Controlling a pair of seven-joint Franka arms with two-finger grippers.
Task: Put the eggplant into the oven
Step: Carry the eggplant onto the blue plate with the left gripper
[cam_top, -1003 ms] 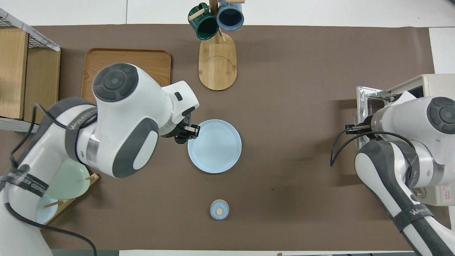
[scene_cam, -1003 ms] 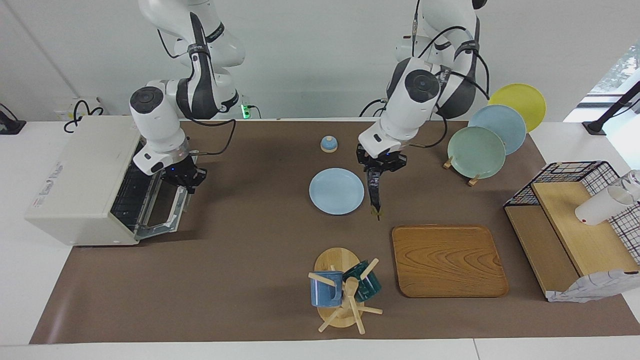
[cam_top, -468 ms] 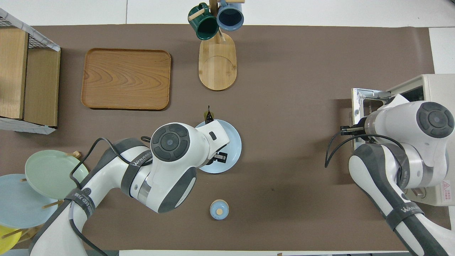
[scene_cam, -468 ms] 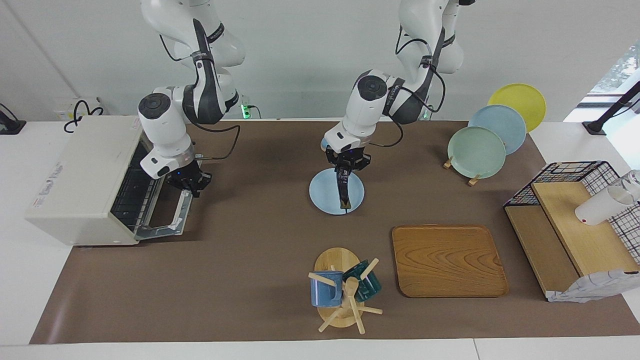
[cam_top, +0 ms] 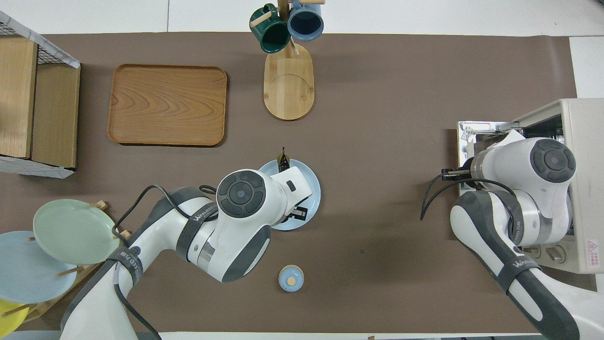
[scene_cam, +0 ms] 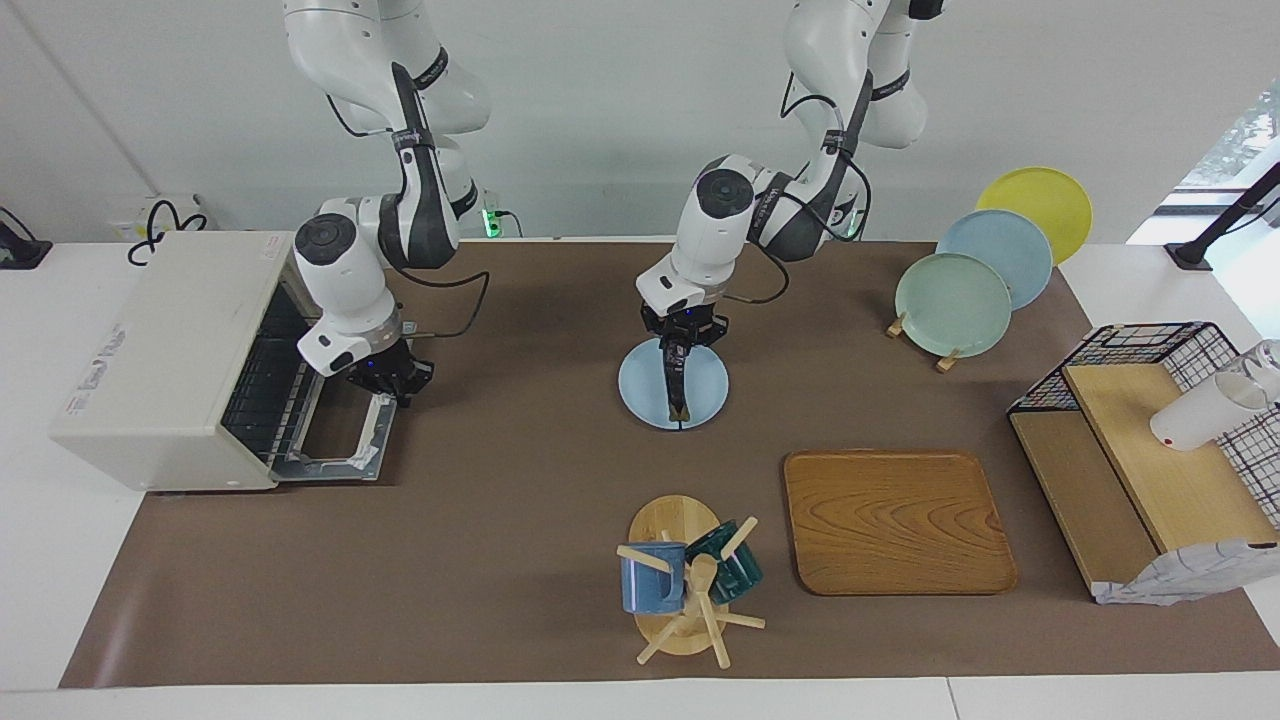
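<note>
Dark purple and long, the eggplant [scene_cam: 677,388] lies level in the left gripper [scene_cam: 682,338], which is clamped on its body. Its small green tip points toward the mug stand, just over the light blue plate [scene_cam: 708,392]. In the overhead view only that tip [cam_top: 283,160] peeks out past the arm, at the plate's rim [cam_top: 313,205].

The right gripper [scene_cam: 392,379] is at the open door [scene_cam: 335,432] of the cream-white oven [scene_cam: 160,350], which sits at the right arm's end of the table. One cannot tell if its fingers are apart or together. The door lies flat, and the wire rack [scene_cam: 262,388] shows inside.

A brown mat [scene_cam: 480,540] covers the white table. On it sit a wooden tray [scene_cam: 895,520], a mug stand [scene_cam: 690,585] with a blue and a green mug, and a small round blue lid [cam_top: 291,278]. Three plates [scene_cam: 955,300] stand in a rack near the left arm. The wall is plain white.
</note>
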